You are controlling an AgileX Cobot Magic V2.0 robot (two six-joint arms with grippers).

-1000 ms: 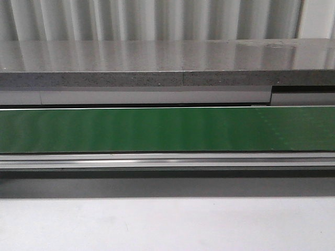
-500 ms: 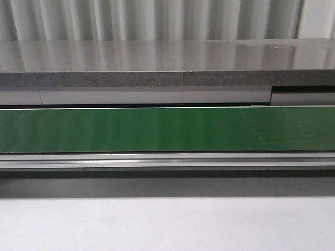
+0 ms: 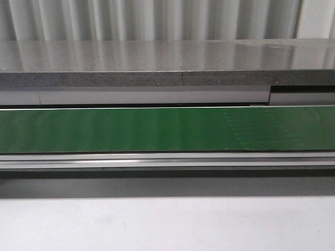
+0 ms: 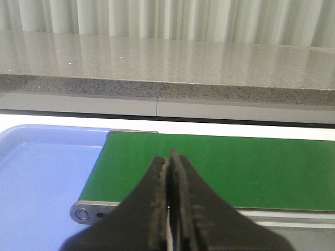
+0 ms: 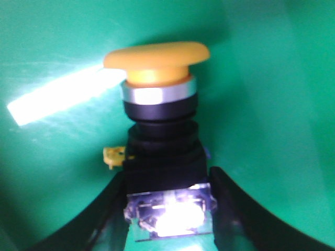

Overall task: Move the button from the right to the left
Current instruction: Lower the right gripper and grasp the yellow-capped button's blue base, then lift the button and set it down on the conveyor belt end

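In the front view we see neither arm and no button; the green belt (image 3: 167,129) runs off both side edges, so its ends are out of sight. In the right wrist view the button (image 5: 157,104) is blurred, and glare washes out its lower block, so we cannot read any detail there. The right gripper (image 5: 168,204) is cut off by the picture's edge; only its two fingers (image 5: 238,209) show. In the left wrist view the blue tray (image 4: 42,178) is cut off too.
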